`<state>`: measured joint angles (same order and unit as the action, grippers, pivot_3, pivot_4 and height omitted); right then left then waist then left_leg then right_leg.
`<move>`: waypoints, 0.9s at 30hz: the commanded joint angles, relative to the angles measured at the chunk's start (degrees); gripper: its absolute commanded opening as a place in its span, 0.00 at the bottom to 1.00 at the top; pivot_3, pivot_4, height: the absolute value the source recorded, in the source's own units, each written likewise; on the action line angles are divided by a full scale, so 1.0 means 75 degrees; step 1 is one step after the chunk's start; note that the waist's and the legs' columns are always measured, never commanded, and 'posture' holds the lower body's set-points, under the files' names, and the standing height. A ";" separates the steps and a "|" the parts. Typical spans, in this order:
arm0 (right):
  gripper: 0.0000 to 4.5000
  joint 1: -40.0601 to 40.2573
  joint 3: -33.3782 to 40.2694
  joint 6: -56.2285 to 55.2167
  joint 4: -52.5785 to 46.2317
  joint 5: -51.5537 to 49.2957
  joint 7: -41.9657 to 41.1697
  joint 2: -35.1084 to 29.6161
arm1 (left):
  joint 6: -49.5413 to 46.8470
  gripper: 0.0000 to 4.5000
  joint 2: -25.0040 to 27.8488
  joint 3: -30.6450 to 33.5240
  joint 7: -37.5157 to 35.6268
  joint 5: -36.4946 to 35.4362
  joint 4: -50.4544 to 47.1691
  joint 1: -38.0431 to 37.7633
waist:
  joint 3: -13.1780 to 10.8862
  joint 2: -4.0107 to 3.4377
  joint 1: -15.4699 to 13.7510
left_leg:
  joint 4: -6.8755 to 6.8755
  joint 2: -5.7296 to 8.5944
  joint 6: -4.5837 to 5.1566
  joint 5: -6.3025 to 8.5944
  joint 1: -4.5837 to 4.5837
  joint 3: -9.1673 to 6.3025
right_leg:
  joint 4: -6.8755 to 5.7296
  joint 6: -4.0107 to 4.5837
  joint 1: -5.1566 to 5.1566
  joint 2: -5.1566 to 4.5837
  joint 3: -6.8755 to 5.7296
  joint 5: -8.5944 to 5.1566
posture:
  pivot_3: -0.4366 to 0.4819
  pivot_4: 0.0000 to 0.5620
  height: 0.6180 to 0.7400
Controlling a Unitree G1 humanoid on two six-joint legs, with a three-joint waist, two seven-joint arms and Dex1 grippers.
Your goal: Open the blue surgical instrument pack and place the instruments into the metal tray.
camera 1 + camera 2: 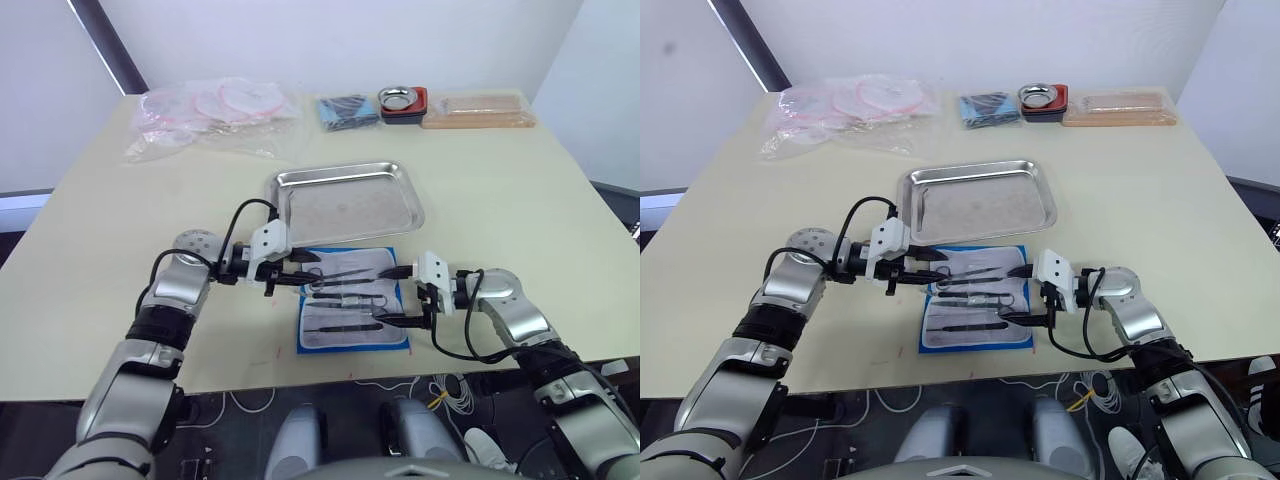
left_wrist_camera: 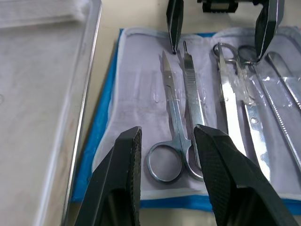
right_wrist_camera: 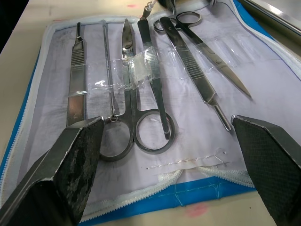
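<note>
The blue surgical instrument pack (image 1: 350,338) lies open and flat on the table, just in front of the metal tray (image 1: 345,205), which holds a thin metal instrument. Several instruments (image 3: 141,103) rest side by side on its grey-white lining: ring-handled scissors (image 2: 171,141), tweezers and slim probes, some under clear tape. My left gripper (image 2: 167,174) is open low over the pack's end nearest the tray, its fingers either side of a scissors ring handle. From the opposite side, my right gripper (image 3: 169,165) is spread wide open above the ring handles at that end.
Along the table's far edge lie clear plastic bags (image 1: 215,110), a dark blue folded bundle (image 1: 347,110), a small metal bowl in a red dish (image 1: 402,100) and a beige flat package (image 1: 478,110). The table's front edge runs close below the pack.
</note>
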<state>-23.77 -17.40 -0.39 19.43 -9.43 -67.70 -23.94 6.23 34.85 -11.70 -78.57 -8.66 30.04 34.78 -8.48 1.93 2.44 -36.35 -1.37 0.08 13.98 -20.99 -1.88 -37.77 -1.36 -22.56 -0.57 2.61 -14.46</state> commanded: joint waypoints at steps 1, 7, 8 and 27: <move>1.00 0.0516 -0.0454 0.0485 0.0739 0.0748 0.0311 -0.0155 | 0.0133 0.42 -0.0189 0.0085 -0.0001 0.0019 0.0299 0.0294 | 0.0000 0.0000 -0.0001 | 0.0000 0.0000 0.0000 0.0000 0.0000 -0.0001 | 0.0000 0.0000 0.0000 0.0001 -0.0001 0.0000 | 0.48 0.27 1.00; 1.00 0.0515 -0.0431 0.0460 0.0754 0.0750 0.0361 -0.0145 | 0.0670 0.42 -0.0278 -0.0143 -0.0018 0.0488 0.0761 0.0411 | 0.0000 -0.0001 0.0001 | 0.0000 0.0002 0.0000 0.0000 0.0000 0.0000 | -0.0001 -0.0001 0.0000 0.0003 -0.0002 0.0000 | 0.48 0.27 1.00; 1.00 0.0513 -0.0429 0.0462 0.0750 0.0747 0.0368 -0.0140 | 0.0691 0.42 -0.0302 -0.0151 -0.0040 0.0517 0.0823 0.0423 | 0.0000 -0.0001 -0.0002 | 0.0000 0.0002 0.0000 0.0000 -0.0001 0.0000 | -0.0001 -0.0001 0.0000 0.0004 -0.0003 0.0000 | 0.48 0.27 1.00; 1.00 0.0503 -0.0425 0.0419 0.0810 0.0733 0.0428 -0.0085 | 0.0412 0.01 -0.0442 -0.0362 -0.0174 0.0817 0.0812 0.0118 | 0.0013 -0.0020 0.0004 | 0.0000 0.0001 0.0000 0.0000 0.0008 -0.0004 | -0.0003 0.0000 0.0007 0.0005 -0.0002 0.0000 | 0.48 0.27 1.00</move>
<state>-23.41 -17.40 -0.38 19.17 -9.43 -66.94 -23.81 9.99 31.12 -12.95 -79.26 -4.21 36.03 37.15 -8.38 1.79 2.47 -36.34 -1.37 0.08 13.98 -20.93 -1.91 -37.79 -1.36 -22.52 -0.53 2.61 -14.46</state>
